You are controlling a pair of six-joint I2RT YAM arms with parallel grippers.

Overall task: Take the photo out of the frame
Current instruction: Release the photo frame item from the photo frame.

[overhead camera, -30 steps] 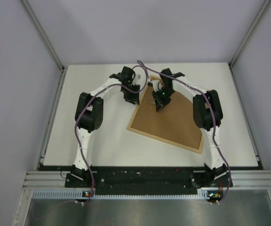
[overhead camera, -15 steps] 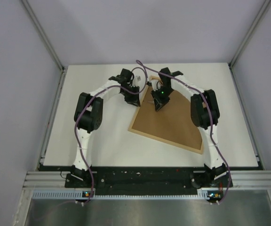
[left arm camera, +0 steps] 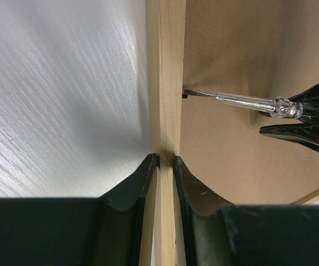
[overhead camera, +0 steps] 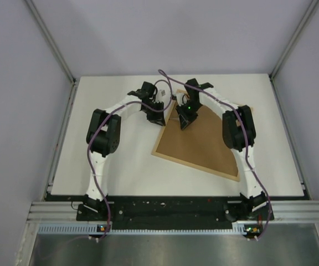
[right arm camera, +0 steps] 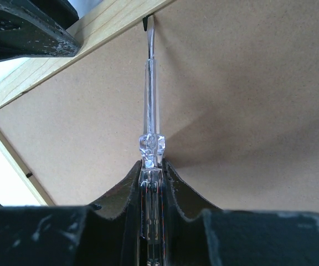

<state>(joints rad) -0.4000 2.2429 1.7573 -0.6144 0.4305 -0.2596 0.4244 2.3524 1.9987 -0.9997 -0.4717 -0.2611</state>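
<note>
The frame lay face down on the table, the photo hidden under its brown back. The left gripper pinched the wooden rail to steady it; the right gripper clasped a screwdriver, tip at a black tab, apparently to lever it

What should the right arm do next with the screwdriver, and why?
Probably a short pry to turn the small black tab off the backing board. The right gripper holds the screwdriver with its tip right at that tab, on the inner edge of the frame. The left gripper pinches the frame's rail, which should steady it.
</note>
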